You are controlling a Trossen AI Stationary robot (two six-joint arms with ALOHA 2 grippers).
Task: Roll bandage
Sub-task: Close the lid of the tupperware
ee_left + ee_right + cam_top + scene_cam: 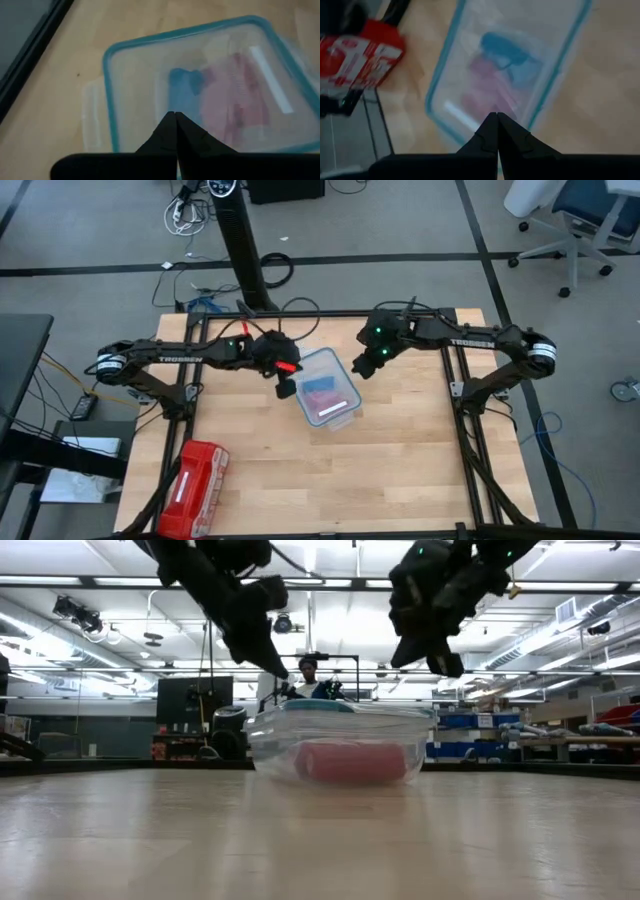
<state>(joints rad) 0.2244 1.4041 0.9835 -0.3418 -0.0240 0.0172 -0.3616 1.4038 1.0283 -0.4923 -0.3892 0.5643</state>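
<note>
Both grippers, left (285,389) and right (362,367), hovered beside the lidded container (327,387), fingers together; the bandage (181,85), apparently inside, risked staying unreachable.

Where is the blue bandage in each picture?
High view: the bandage shows as a blue patch inside the clear box, mid-table.
Low view: not visible; only a pink-red roll shows through the box wall.
Left wrist view: blue shape under the lid, beside the pink-red roll.
Right wrist view: dark blue shape under the lid.
Shared landmark: the box's teal-rimmed lid.
</note>
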